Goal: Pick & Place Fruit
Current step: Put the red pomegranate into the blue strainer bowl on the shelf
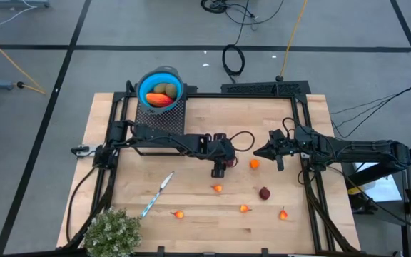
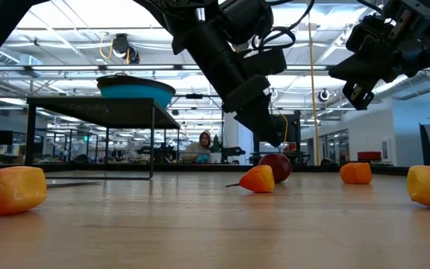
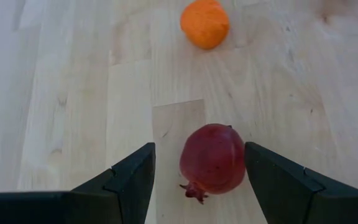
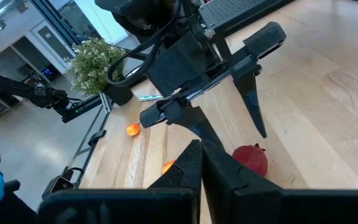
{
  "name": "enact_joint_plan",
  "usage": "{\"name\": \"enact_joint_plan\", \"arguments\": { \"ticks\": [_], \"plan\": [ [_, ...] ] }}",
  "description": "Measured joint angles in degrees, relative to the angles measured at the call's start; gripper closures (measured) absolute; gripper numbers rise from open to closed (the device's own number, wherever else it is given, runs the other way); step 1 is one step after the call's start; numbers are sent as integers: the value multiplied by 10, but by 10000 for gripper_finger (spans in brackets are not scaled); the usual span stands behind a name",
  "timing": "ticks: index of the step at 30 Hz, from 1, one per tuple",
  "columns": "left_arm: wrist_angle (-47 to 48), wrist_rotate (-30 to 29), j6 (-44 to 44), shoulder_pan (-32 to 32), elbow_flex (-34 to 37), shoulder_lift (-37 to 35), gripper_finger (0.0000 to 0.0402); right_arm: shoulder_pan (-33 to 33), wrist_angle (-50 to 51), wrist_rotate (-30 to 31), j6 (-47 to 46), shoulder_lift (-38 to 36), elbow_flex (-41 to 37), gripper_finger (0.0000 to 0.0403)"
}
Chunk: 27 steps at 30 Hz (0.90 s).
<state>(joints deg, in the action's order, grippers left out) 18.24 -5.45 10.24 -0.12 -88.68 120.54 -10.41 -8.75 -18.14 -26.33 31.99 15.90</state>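
With its jaws open above a dark red pomegranate [image 3: 213, 158] at lower centre on the wooden surface [image 3: 67, 93], the left gripper [image 3: 197, 180] hovers; next, seemingly, lowering and closing, then carrying to the blue bowl [image 1: 161, 87], upper left. Right gripper [image 1: 258, 152], centre-right, jaws closed, waits.

Dark red pomegranate [image 3: 212, 158] on the wood, orange ball [image 3: 204, 23] beyond, small orange-red bits [image 1: 217, 188] scattered nearby.
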Motion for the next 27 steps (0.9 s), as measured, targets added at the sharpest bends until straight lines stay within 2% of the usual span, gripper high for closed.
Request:
{"name": "enact_joint_plan", "arguments": {
  "ticks": [27],
  "plan": [
    [-53, -1, -14, 8, 0, 0, 158, 0, 0, 0, 0, 0, 1, 403]
  ]
}}
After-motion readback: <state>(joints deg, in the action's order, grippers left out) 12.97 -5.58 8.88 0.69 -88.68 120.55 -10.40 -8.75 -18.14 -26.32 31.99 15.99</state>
